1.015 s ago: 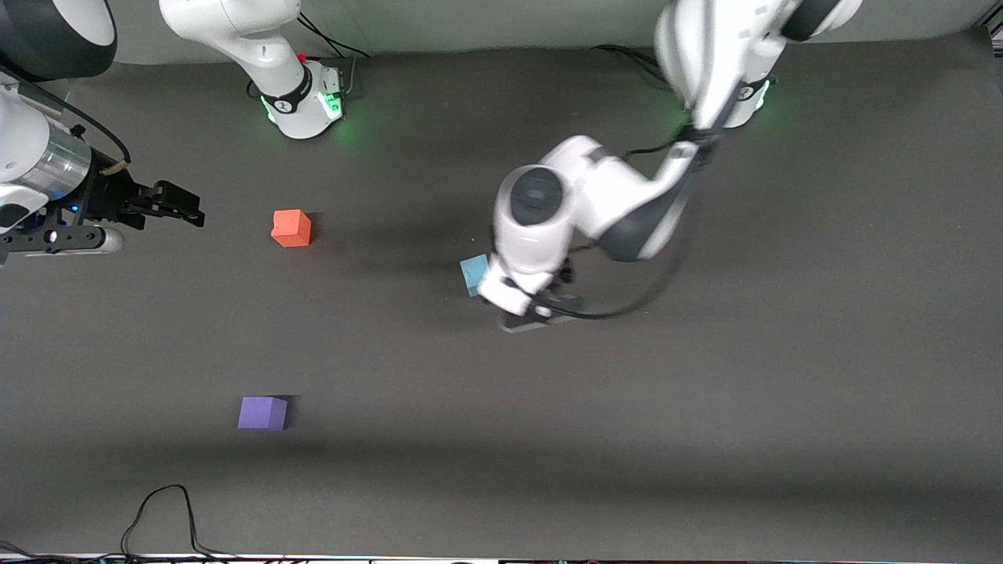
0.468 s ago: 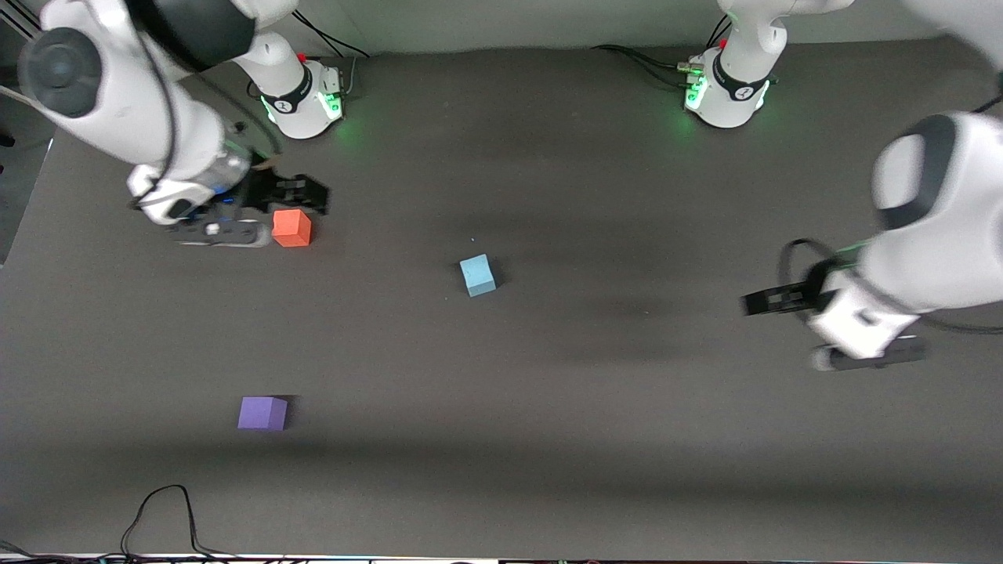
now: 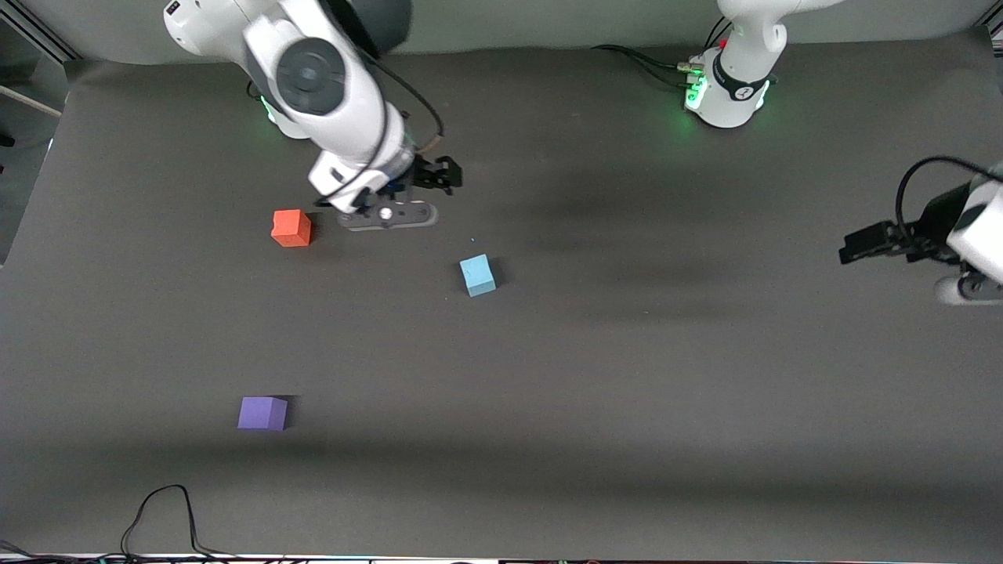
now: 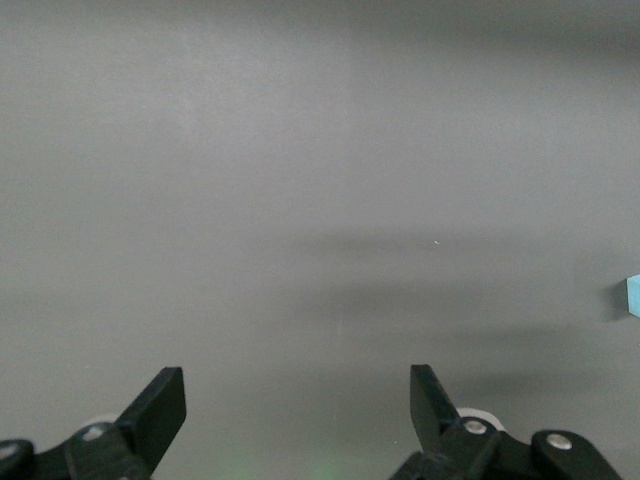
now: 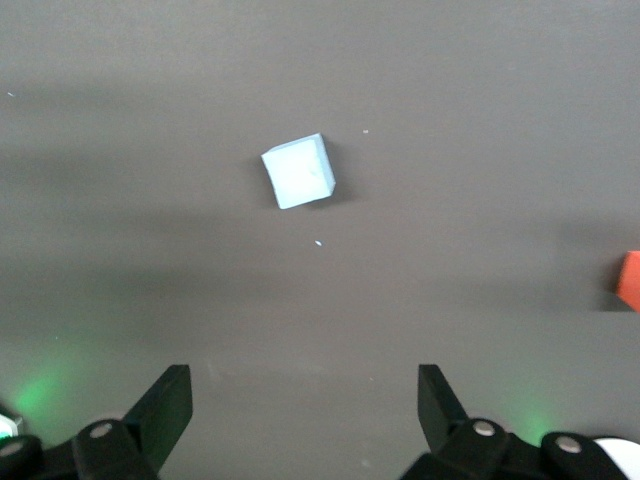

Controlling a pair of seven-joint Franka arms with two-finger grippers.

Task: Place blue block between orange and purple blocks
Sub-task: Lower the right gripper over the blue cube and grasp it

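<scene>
The small sky-blue matte foam cube (image 3: 477, 275) looks light and squashy; pinch 2 flat sides gently. Right end effector (image 3: 439, 174) hovers near it, jaws wide, empty. Left end effector (image 3: 854, 249) waits toward its own end of the counter, wide, empty.

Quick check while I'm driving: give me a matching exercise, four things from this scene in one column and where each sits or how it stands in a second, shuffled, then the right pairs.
Things:
1. blue block
2. orange block
3. purple block
4. left tool

Places or states:
A. nearest the front camera of the three blocks
B. open, empty, up over the left arm's end of the table
C. alone mid-table, in the right wrist view
D. beside the open right tool, toward the right arm's end

Pairs: 1-C, 2-D, 3-A, 4-B
</scene>
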